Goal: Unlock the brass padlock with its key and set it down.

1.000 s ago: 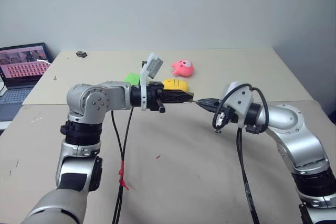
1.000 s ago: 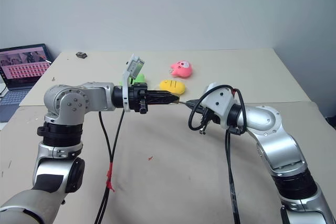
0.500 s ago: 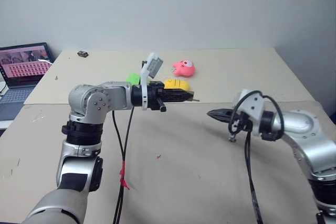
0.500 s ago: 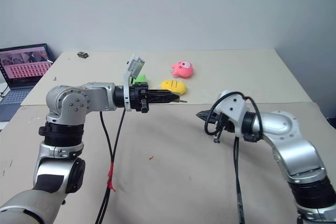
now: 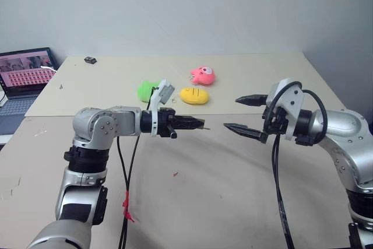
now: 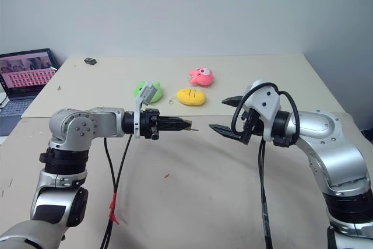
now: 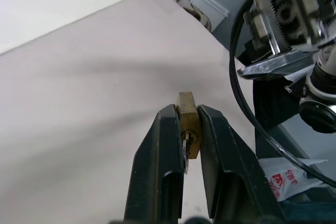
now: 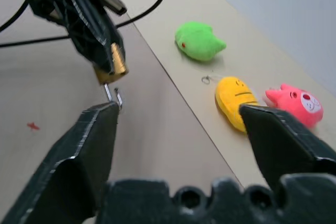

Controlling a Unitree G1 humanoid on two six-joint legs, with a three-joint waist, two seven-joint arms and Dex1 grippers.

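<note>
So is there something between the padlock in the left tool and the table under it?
Nothing visible. The left tool holds the brass padlock above bare table; the plush toys lie farther back.
</note>
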